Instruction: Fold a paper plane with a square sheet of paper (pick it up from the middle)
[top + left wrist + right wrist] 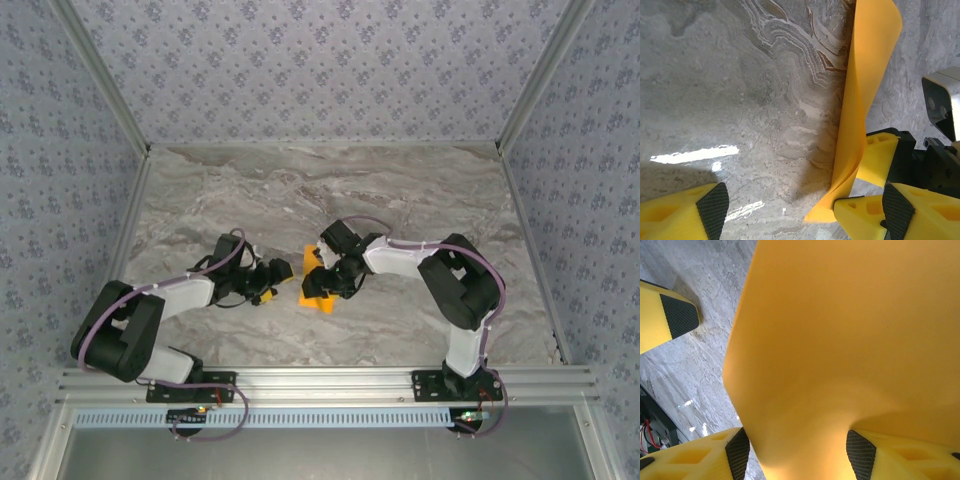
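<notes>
The square sheet of paper (320,298) is bright orange and bent upward near the table's middle, one part on the marble. My right gripper (322,278) stands over it. In the right wrist view the curled sheet (850,330) bulges between both pads of the right gripper (799,455), which is part open. My left gripper (278,275) sits just left of the paper. In the left wrist view the left gripper (805,212) is open wide, and the sheet (867,75) stands on edge by its right finger, against a right-gripper finger (882,155).
The grey marbled table (400,190) stretches behind and to both sides of the grippers. Patterned walls close it in at the back and sides, and an aluminium rail (330,380) runs along the near edge. A finger of the left gripper (670,315) shows close by in the right wrist view.
</notes>
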Motion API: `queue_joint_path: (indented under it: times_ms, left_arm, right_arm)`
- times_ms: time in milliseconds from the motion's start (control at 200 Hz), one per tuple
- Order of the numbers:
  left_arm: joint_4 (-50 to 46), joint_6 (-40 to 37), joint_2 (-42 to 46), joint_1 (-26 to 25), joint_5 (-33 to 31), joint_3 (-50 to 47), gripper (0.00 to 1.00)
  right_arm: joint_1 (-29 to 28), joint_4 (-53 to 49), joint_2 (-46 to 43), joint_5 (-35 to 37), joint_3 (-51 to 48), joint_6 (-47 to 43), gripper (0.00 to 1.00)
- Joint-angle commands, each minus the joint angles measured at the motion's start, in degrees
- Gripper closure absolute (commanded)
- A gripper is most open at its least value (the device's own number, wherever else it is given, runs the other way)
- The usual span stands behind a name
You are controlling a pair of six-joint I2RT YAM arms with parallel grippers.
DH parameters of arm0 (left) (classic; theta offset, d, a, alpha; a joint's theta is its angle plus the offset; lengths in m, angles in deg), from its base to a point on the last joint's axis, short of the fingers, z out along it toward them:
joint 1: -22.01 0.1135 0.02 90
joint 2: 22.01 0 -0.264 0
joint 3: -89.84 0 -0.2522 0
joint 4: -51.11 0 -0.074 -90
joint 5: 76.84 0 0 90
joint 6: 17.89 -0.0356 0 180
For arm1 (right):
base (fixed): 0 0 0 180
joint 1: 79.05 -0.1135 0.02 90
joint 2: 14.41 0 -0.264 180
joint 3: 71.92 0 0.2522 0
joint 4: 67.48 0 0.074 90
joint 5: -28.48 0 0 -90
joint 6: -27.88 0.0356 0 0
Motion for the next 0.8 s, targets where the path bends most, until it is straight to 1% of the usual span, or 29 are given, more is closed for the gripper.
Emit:
queue_joint_path:
  times_ms: [0,120,260,355,500,595,725,794]
  left_arm:
    - [4.4,-0.25,-1.78,-0.8,3.58,-0.13,0.16]
    - [4.39,-0.25,-1.83,-0.75,3.58,-0.11,0.15]
    - [4.42,-0.16,-1.99,-0.79,3.69,0.13,0.15]
    - [4.37,-0.05,-2.16,-1.05,3.88,0.14,0.18]
    - [3.41,-0.34,-2.45,-1.41,4.33,0.41,0.27]
    - [3.15,-0.17,-2.74,-1.5,4.76,0.74,0.33]
    - [0.53,-0.35,-2.77,-2.68,4.76,1.71,0.43]
    - [-1.77,-0.49,-1.77,-2.82,3.6,1.55,0.45]
  right_arm:
    - [-1.38,-1.32,13.79,12.62,-9.78,-1.66,0.36]
    - [-1.42,-1.82,13.55,13.28,-9.72,-1.71,0.36]
    - [-1.42,-2.08,12.93,13.72,-9.86,-1.66,0.41]
    - [-1.38,-2.73,12.77,14.74,-9.48,-1.52,0.45]
    - [-1.65,-3.53,12.07,16.81,-9.12,-1.43,0.46]
    - [-1.5,-2.89,10.06,17.06,-9.6,-1.18,0.46]
    - [-1.3,-1.37,5.1,15.96,-10.33,-0.67,0.48]
    - [-1.22,0.43,0.79,14.56,-10.61,-0.07,0.49]
